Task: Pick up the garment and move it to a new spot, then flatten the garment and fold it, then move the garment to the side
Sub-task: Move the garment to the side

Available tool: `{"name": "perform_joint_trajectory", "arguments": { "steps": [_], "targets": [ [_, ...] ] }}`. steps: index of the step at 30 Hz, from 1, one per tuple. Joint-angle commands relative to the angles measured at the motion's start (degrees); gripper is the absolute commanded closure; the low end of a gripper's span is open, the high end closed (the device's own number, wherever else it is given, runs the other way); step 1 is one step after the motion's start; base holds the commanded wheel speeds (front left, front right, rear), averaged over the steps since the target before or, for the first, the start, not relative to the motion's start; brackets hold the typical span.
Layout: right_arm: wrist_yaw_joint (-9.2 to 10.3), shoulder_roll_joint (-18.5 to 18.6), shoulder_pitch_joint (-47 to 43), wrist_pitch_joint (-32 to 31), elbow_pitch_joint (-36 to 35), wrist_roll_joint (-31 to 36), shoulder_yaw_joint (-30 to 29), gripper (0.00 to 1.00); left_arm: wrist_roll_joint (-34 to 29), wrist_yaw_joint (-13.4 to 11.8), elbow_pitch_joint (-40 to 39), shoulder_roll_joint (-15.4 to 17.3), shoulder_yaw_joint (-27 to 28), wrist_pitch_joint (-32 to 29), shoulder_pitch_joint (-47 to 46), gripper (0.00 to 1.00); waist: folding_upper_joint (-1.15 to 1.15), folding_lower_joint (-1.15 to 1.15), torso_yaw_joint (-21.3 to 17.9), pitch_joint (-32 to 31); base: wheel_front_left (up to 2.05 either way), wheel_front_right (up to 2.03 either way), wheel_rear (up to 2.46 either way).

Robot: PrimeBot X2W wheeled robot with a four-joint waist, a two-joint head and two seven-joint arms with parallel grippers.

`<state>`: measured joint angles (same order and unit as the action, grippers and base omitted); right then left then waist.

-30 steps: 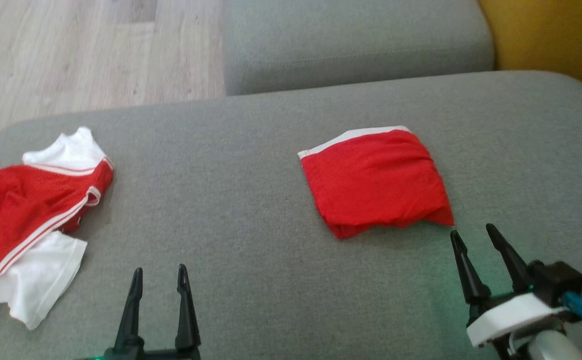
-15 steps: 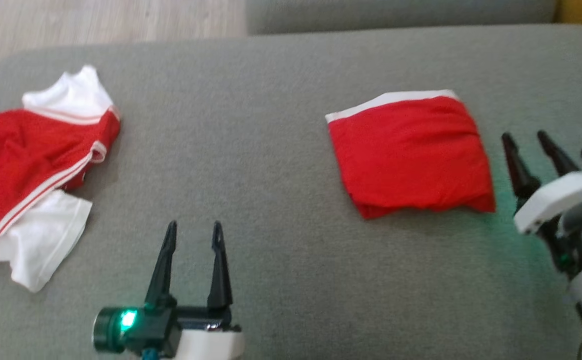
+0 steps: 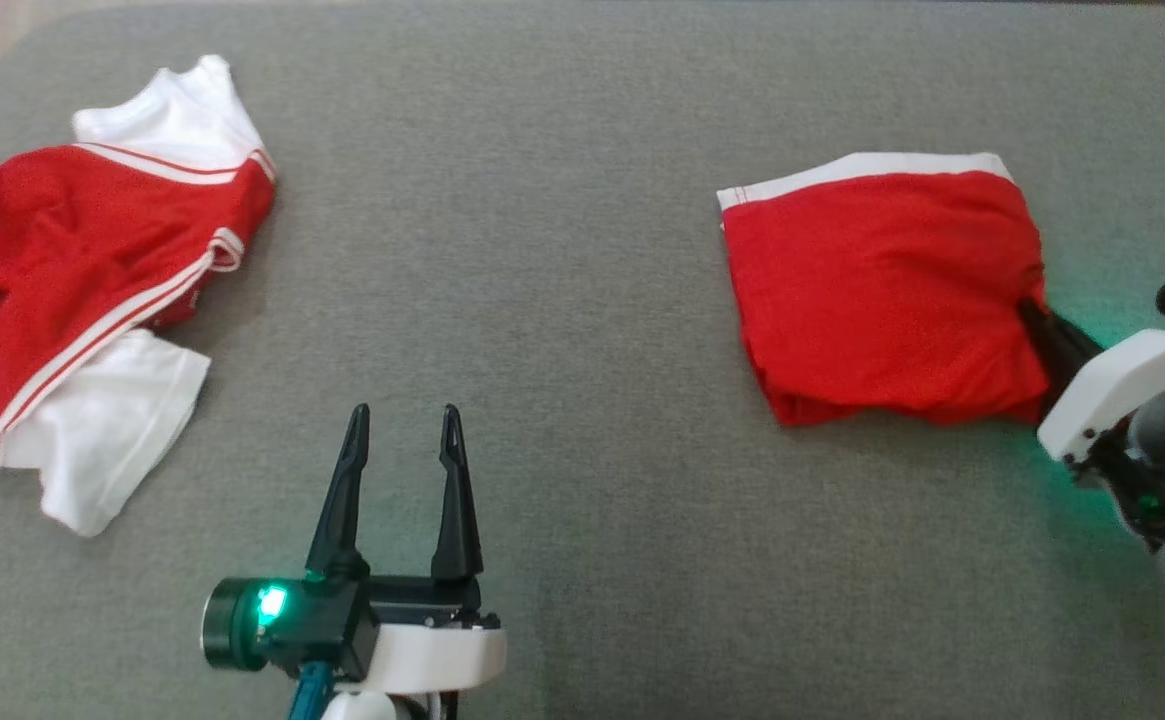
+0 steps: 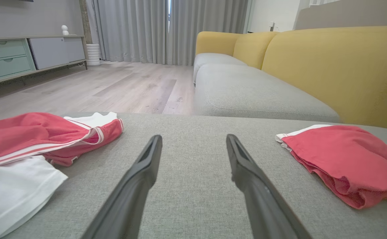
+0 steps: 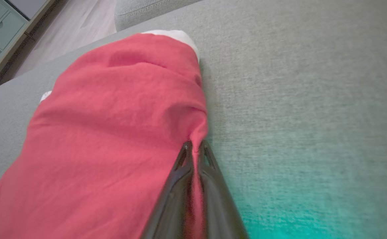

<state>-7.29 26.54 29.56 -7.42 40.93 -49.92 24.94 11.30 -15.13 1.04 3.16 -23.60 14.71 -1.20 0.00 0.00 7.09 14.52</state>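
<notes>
As we look down from the head camera, the broad grey seat cushion (image 3: 582, 330) lies under both of our arms and both pieces of clothing. Beyond it, in our left wrist view, we see a pale wooden floor (image 4: 113, 86), a second grey cushion (image 4: 246, 99) and a yellow sofa back (image 4: 339, 73) rising on that view's right.

Next in size is a crumpled red-and-white garment (image 3: 82, 270) at the far left of the cushion. Its red cloth with white stripes lies over white cloth, well apart from either gripper.

The task's thing, a folded red garment (image 3: 882, 290) with a white band along its far edge, lies on the cushion toward our right, well apart from the crumpled one. Its right edge is drawn up into a small ridge.

Our right gripper (image 5: 195, 146) comes in from the right, its white wrist housing low over the cushion and a green glow on the fabric beside it. Its two dark fingers are pressed together, pinching a fold of red cloth at that right edge.

Our left gripper (image 3: 405, 412) hovers near the front middle of the cushion, between the two garments, fingers pointing away from us. Its jaws stand spread wide, with grey cushion showing between them, touching neither garment.
</notes>
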Motion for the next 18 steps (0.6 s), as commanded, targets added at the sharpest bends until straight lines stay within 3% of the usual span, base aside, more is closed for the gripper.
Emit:
{"name": "perform_joint_trajectory", "arguments": {
  "steps": [1, 13, 18],
  "targets": [
    [-0.2, 2.3, 0.8, 0.9, -1.4, -0.1, 0.8, 1.0, 0.2, -0.4, -1.9, -0.3, 1.6, 0.3, -2.1, 0.0, 0.0, 0.0, -0.6, 0.6, 0.0, 0.0, 0.0],
    [-0.2, 16.2, 5.4, 5.2, -1.3, 1.2, 3.5, 1.0, -2.1, 1.6, -2.3, -0.3, 1.2, 0.3, -8.2, 0.0, 0.0, 0.0, -8.3, 9.2, 0.0, 0.0, 0.0],
    [-0.2, 19.7, 8.5, 6.7, 0.6, 2.0, 3.0, 1.0, -3.3, 2.5, -2.5, -0.3, 0.8, 0.3, -11.5, 0.0, 0.0, 0.0, -11.1, 13.1, 0.0, 0.0, 0.0]
  ]
}}
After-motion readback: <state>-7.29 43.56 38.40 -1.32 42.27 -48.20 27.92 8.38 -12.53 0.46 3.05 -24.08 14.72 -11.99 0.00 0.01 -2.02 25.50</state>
